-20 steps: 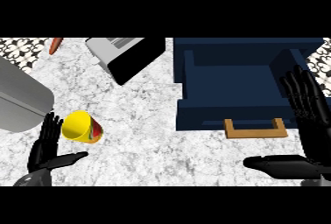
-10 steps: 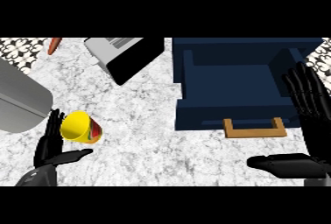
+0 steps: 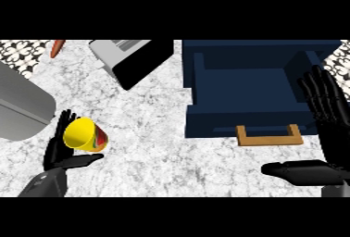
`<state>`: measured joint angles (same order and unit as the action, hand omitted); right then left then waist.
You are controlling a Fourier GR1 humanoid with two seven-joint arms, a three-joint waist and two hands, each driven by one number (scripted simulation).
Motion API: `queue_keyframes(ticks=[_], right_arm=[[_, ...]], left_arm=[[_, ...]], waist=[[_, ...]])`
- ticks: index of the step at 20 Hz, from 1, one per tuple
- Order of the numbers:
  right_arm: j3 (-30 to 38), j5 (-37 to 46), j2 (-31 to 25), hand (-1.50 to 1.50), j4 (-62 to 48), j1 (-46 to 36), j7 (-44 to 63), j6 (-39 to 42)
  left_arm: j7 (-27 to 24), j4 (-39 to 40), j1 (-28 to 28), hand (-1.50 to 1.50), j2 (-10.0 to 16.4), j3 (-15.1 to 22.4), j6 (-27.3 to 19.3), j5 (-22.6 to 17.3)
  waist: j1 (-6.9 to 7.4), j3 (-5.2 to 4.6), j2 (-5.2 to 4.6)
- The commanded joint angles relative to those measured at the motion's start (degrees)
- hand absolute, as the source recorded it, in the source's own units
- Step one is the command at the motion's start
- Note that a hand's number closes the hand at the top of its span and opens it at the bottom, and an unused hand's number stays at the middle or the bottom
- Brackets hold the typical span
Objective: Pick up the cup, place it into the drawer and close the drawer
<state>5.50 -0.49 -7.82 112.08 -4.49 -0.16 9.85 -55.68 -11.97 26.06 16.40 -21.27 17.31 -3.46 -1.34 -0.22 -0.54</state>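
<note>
A yellow cup (image 3: 83,134) with a red and green pattern stands upright on the marble counter at the lower left. My left hand (image 3: 60,155) stands right beside it. Its straight fingers rise behind the cup and its thumb reaches out beneath it, so the hand is open. The navy drawer (image 3: 212,126) stands pulled open at the upper right. Its inside is bare and its wooden handle (image 3: 268,135) faces me. My right hand (image 3: 327,139) is open at the right edge, with its fingers up over the drawer's right wall and its thumb pointing left.
A grey and black appliance (image 3: 131,56) lies at the top centre, between the cup and the drawer. A large grey rounded object (image 3: 17,109) fills the left edge. A small orange-red item (image 3: 57,47) sits at the top left.
My right hand's fingers have crept slightly farther away along the drawer's right side. The cup has stayed where it was, but my left hand has moved slightly closer to it.
</note>
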Motion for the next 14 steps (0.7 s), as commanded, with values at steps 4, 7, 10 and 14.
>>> queue_keyframes(ticks=[4,7,10,14], right_arm=[[0.5,-0.7,0.3,-1.5,-2.2,-0.1,-1.3,0.5],[0.8,-1.0,-0.3,-1.5,-1.5,-0.1,-1.0,0.9],[0.0,-0.6,-0.1,-1.5,0.8,0.7,0.2,0.6],[3.3,-1.9,-1.8,-1.5,-3.7,-1.2,-1.8,1.4]], left_arm=[[-3.5,-0.5,1.1,1.5,-1.3,0.0,11.7,-1.3],[-4.2,-1.5,0.9,1.5,-1.9,0.8,13.9,-1.1],[-3.3,-1.9,0.4,1.5,-1.9,-0.4,17.8,-3.1],[-4.7,-4.3,0.1,1.5,-4.9,0.9,17.3,-2.8]], waist=[[-0.07,-0.01,-0.04],[-0.32,-0.05,-0.07],[-0.2,-0.05,0.12],[0.41,0.07,0.19]])
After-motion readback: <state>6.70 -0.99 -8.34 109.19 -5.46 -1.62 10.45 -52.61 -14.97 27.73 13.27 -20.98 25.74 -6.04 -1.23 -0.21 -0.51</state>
